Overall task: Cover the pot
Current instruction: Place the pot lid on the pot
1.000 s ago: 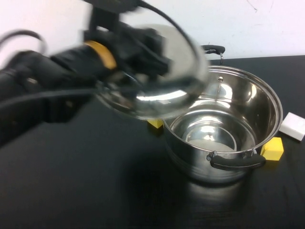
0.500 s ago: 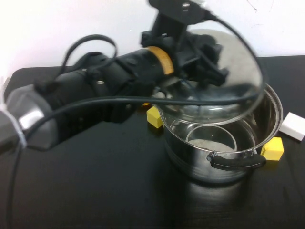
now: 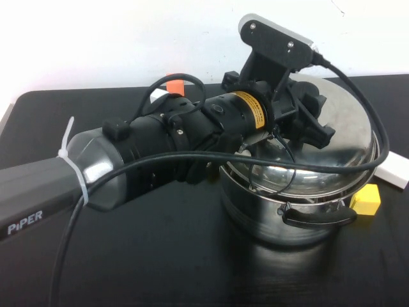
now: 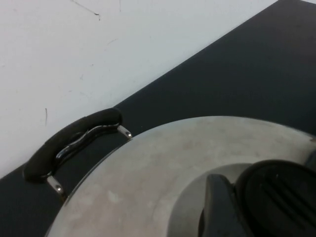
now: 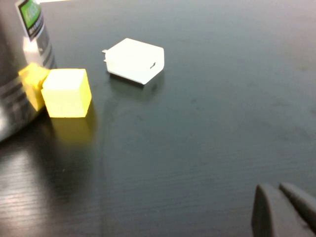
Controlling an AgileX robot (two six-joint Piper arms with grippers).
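The steel pot stands at the table's right, its black front handle facing me. The domed steel lid lies over the pot's mouth, slightly tilted, with a gap at the near-left rim. My left gripper is shut on the lid's black knob. The left wrist view shows the lid and the pot's far handle. My right gripper is out of the high view; its fingertips lie together, empty, low over the table to the right of the pot.
A yellow block touches the pot's right side, also in the right wrist view. A white block lies further right. An orange thing sits behind my left arm. The table's back edge meets a white wall.
My left arm has swung right and down with the lid, from above and left of the pot to over its mouth. The yellow block left of the pot is now hidden by the arm.
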